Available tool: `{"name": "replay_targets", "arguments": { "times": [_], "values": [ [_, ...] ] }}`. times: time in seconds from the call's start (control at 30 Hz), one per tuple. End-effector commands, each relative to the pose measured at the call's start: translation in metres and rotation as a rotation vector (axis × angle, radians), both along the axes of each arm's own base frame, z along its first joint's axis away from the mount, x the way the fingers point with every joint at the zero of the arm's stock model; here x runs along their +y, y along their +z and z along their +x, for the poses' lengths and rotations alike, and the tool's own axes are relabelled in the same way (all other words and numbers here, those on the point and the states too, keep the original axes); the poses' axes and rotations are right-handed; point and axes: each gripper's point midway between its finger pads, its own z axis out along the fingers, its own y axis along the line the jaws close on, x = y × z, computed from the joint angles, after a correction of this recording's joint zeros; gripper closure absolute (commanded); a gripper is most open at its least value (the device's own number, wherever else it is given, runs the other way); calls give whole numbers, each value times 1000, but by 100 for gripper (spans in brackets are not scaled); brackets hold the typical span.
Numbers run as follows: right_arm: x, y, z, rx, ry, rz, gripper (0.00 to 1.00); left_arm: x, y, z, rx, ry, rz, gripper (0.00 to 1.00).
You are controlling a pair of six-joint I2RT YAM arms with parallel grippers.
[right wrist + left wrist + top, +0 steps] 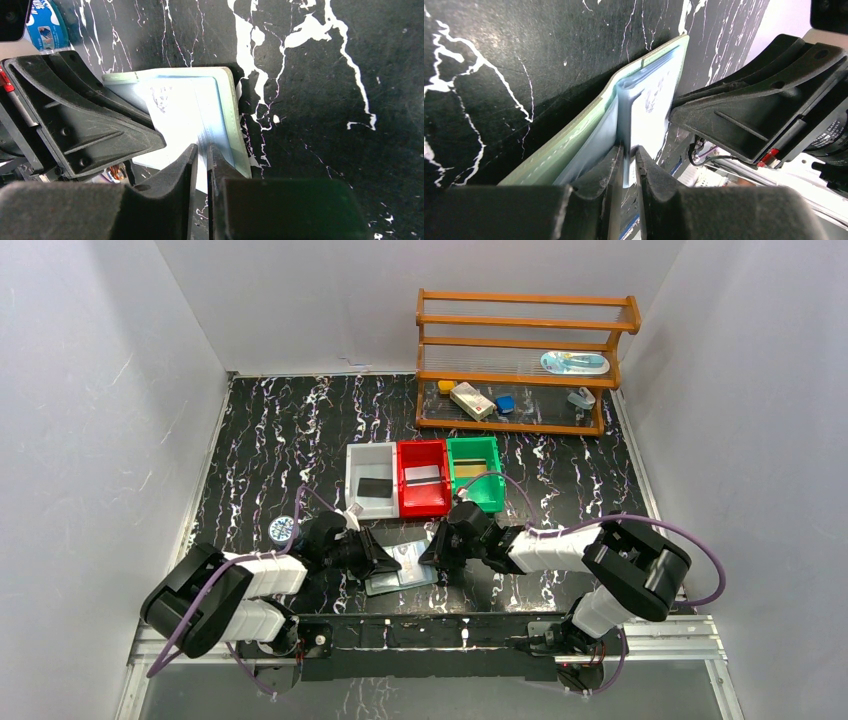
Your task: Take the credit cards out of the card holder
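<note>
On table (300, 430) | left tool (628, 151), right tool (202, 148): barely apart, pinching card holder (192, 102)

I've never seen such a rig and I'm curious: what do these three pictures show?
These are two robot arms at a table's near edge. The wide picture is from a camera above and behind them; the other two are from a camera on each wrist. On the black marbled table lie a flat grey-green card holder with clear pockets, a white plastic bin holding a black card, a red plastic bin holding a silver-grey card, a green plastic bin holding a gold card, a round blue-and-white tin and an orange wooden rack. The left pincer pinches the holder's clear pocket; the right pincer seems shut on the holder close beside it.
</note>
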Motion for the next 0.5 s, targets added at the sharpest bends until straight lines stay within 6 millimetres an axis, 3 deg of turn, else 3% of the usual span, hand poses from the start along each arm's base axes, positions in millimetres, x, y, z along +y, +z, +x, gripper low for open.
{"name": "replay_targets", "arguments": {
  "times": [0.0,0.47],
  "values": [
    [-3,-15,-19,59,40,-18,80,-13,33,18,-112,15,-75,88],
    [-7,-22,-19,75,17,-46,80,-5,26,19,-99,32,-7,78]
  ]
}}
